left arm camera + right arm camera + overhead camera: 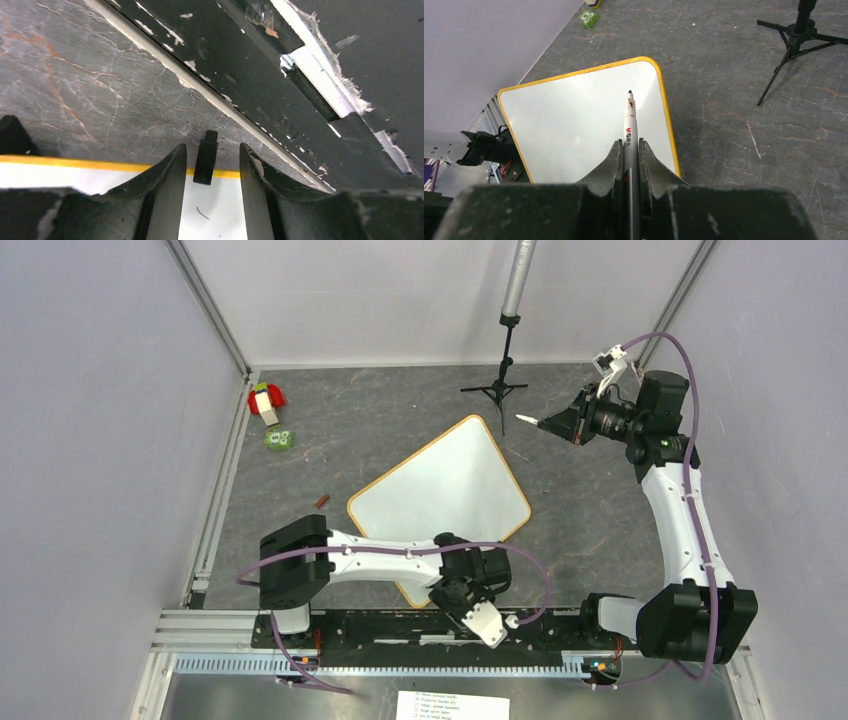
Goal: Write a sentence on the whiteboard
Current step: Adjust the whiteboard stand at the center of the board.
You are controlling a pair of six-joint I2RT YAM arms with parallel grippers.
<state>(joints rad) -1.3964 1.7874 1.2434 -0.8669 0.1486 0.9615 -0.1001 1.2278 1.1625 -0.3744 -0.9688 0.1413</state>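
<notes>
Right end effector (pixel 630 145) first: dark fingers clamped on a white-barrelled marker with a dark nib (pixel 630 112). The barrel runs straight out between them, nib forward. The long free length is probably there so the nib clears the fingers and can be angled down onto a surface.

Marker is raised near the far corner of the large flat white whiteboard with rounded corners and a thin yellow rim (pixel 574 120), not touching it. That reads as staged for the first stroke.

Whiteboard lies flat on the grey marbled worktop (pixel 380 430), turned diamond-wise between the two arms, near corner under the left wrist. No sentence on it yet; left wrist view shows only a faint short dark stroke close to the rim.

Left end effector (pixel 212 150): jaws apart, straddling the small black clip (pixel 205 165) on the board's near rim. A gap shows on each side of the clip and nothing is gripped. The likely intent is to pinch the clip and pin the board while the right arm writes. The black base rail (pixel 260 85) sits just beyond.
</notes>
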